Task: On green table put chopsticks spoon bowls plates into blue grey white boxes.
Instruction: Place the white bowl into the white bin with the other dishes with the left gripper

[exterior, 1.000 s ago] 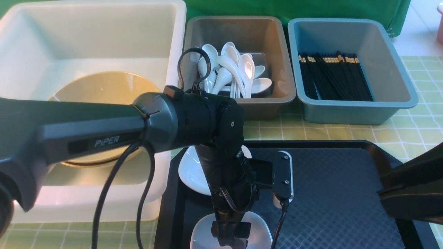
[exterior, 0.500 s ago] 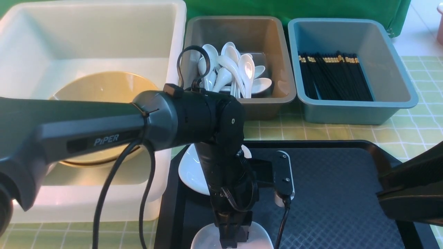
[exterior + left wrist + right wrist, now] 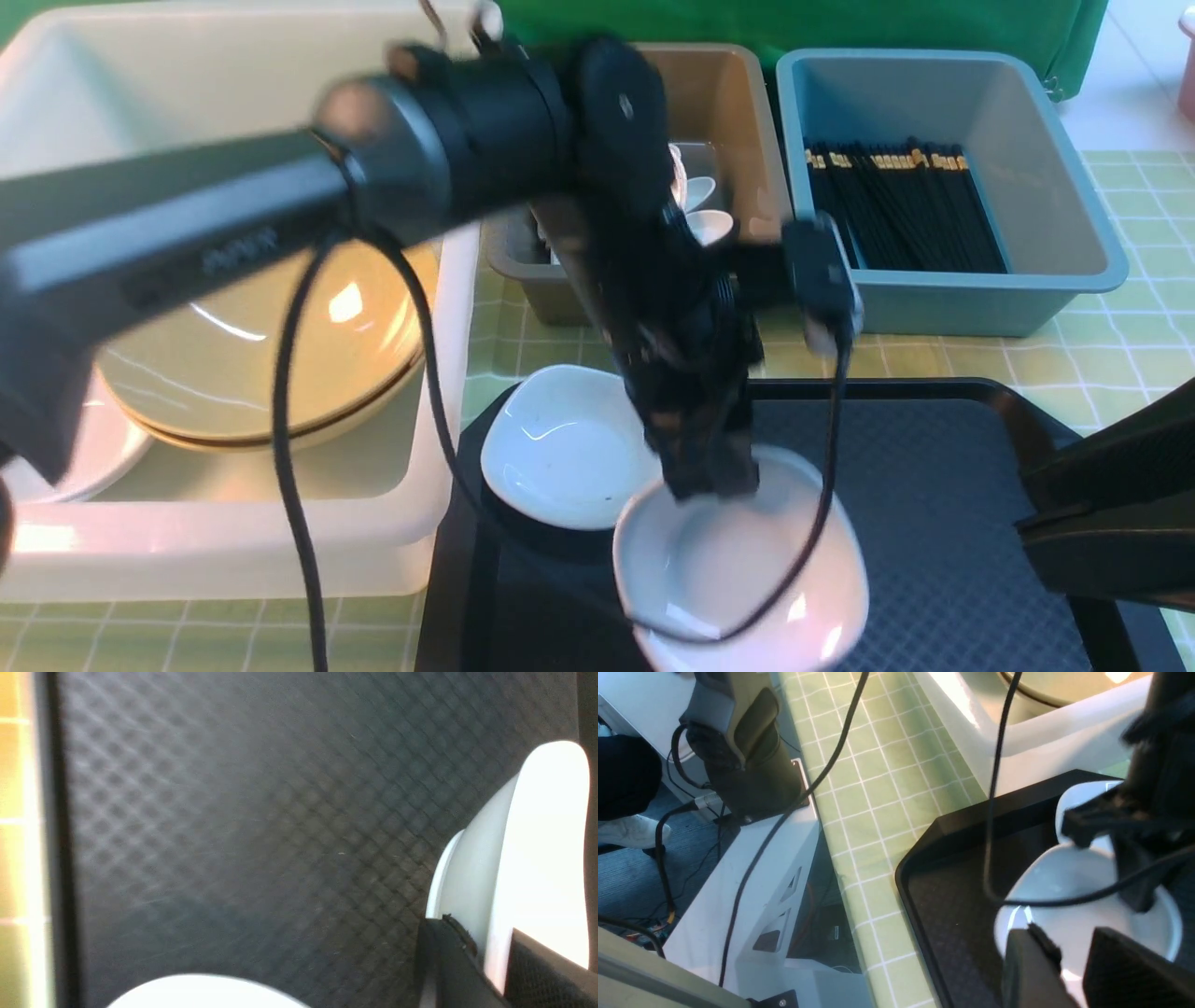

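Surface: green table [image 3: 1120, 355], pale cloth with a white grid, carrying everything. Largest item, white box [image 3: 280, 551], sits at far left; inside it is a stack of tan bowls [image 3: 317, 373], nested one in another. Black tray [image 3: 934, 523], textured, lies nearest the robot, just beside the white box. Left arm [image 3: 233, 224], motion-blurred, crosses from the left over the white box and bends down over the tray. Right arm [image 3: 1111, 523] shows only at the right edge, over the tray's right side. Blue box [image 3: 943, 308] stands at far right, with chopsticks [image 3: 896, 210] laid side by side in it, gold bands at their far ends. Brown-grey box [image 3: 728, 93] stands between the white and blue boxes, mostly hidden by the left arm; a few spoons [image 3: 707, 227] are visible in it. Two plates at the tray: second plate [image 3: 565, 448] rests at the far left corner; held plate [image 3: 747, 579] hangs tilted nearer the robot, its far rim in the left gripper [image 3: 711, 485]. Left wrist view: fingers [image 3: 444, 966] pinch that rim, one on each face. Right gripper [image 3: 1069, 947]: narrow gap, nothing between; the held plate shows beyond its fingers.
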Tool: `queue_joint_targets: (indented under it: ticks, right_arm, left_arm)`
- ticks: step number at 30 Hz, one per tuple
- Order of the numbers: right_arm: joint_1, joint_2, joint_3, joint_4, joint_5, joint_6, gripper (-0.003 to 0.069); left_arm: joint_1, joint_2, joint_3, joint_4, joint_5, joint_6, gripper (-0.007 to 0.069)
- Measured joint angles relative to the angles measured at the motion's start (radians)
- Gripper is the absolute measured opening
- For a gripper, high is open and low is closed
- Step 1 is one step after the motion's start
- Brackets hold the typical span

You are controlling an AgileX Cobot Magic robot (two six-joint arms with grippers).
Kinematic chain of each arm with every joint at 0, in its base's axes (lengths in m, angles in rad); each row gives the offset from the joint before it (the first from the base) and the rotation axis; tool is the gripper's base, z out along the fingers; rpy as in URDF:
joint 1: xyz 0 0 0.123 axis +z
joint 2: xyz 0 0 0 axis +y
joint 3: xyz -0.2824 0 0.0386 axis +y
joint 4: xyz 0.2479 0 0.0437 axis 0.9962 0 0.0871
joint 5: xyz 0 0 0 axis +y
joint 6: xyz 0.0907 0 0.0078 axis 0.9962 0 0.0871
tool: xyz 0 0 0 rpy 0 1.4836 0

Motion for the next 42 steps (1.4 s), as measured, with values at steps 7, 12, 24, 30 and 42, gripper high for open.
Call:
queue_joint_targets:
  ticks: [7,12,24,30,42]
  right_arm:
    - [0.0,0.0,0.0,0.0,0.0,-0.001,0.0192]
    - [0.0,0.0,0.0,0.0,-0.002,-0.002,0.0194]
    - [0.0,0.0,0.0,0.079,-0.091,-0.059,0.0202]
    - [0.0,0.0,0.0,0.23,-0.125,-0.189,0.0204]
    - [0.0,0.0,0.0,0.246,-0.125,-0.215,0.0215]
  left_arm:
    - [0.117,-0.084,-0.053,0.011,0.011,-0.067,0.0015]
    - [0.349,-0.256,-0.061,0.011,0.023,-0.216,0.0015]
    - [1.154,-0.465,0.251,0.005,-0.024,-0.415,0.0015]
    - [1.317,-0.455,0.484,-0.116,-0.199,-0.461,0.0015]
    - [1.362,-0.433,0.481,-0.113,-0.295,-0.491,0.0015]
